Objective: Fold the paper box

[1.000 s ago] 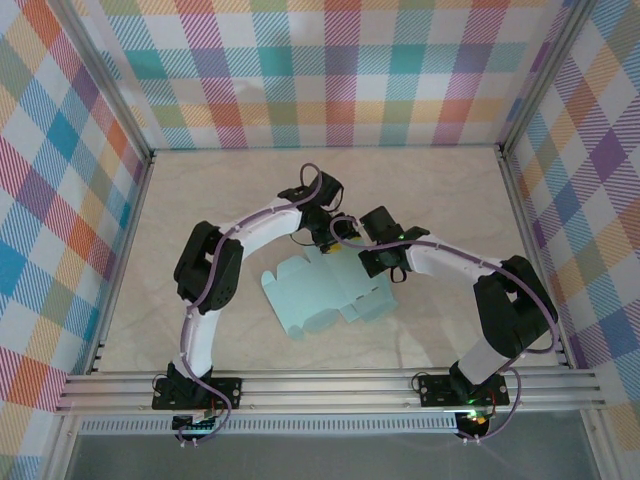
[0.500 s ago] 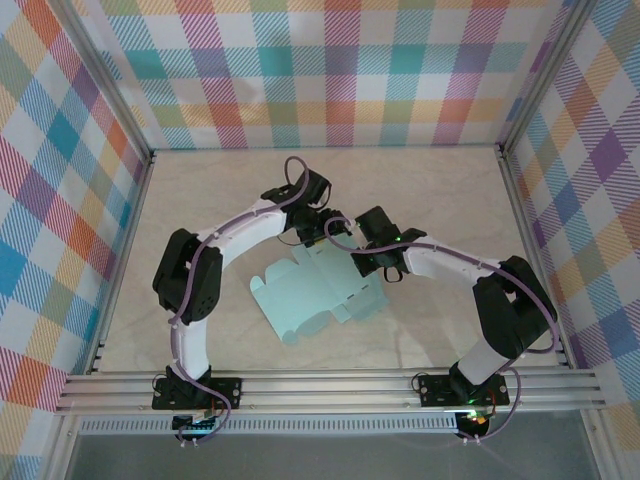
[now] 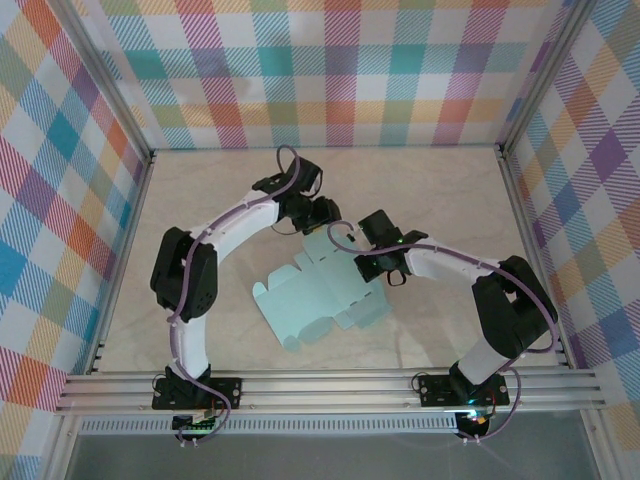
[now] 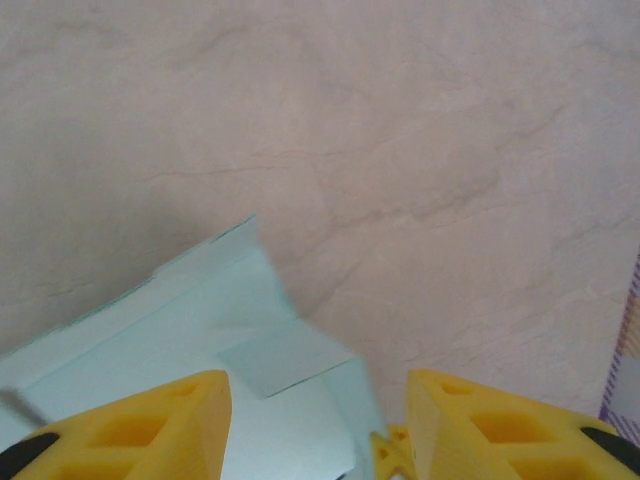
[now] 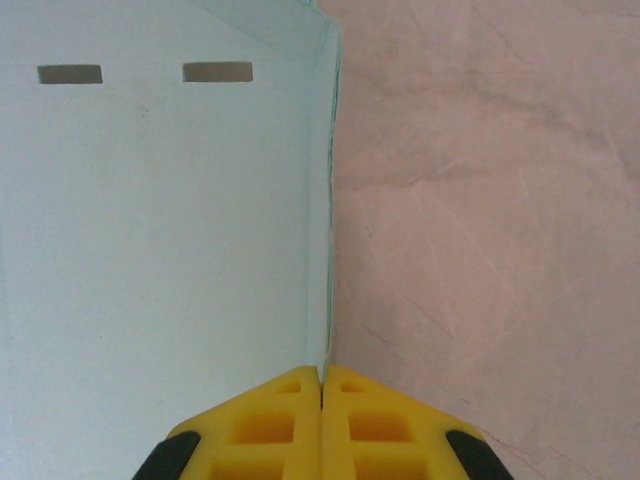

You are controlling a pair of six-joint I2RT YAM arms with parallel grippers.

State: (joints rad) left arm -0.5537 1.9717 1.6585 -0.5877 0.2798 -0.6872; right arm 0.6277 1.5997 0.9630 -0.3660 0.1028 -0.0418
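My right tool (image 5: 322, 385) is pinched tight on a thin upright edge of the paper box (image 5: 150, 220), a pale mint card sheet, smooth and matte, with two small rectangular slots (image 5: 218, 72) near its far end. My left tool (image 4: 315, 420) stands partly spread, its yellow hollow-celled fingers (image 4: 150, 420) apart over a creased flap (image 4: 285, 360), gripping nothing. The die-cut sheet lies mostly flat at mid-worktop (image 4: 450, 200), a beige, marble-veined surface.
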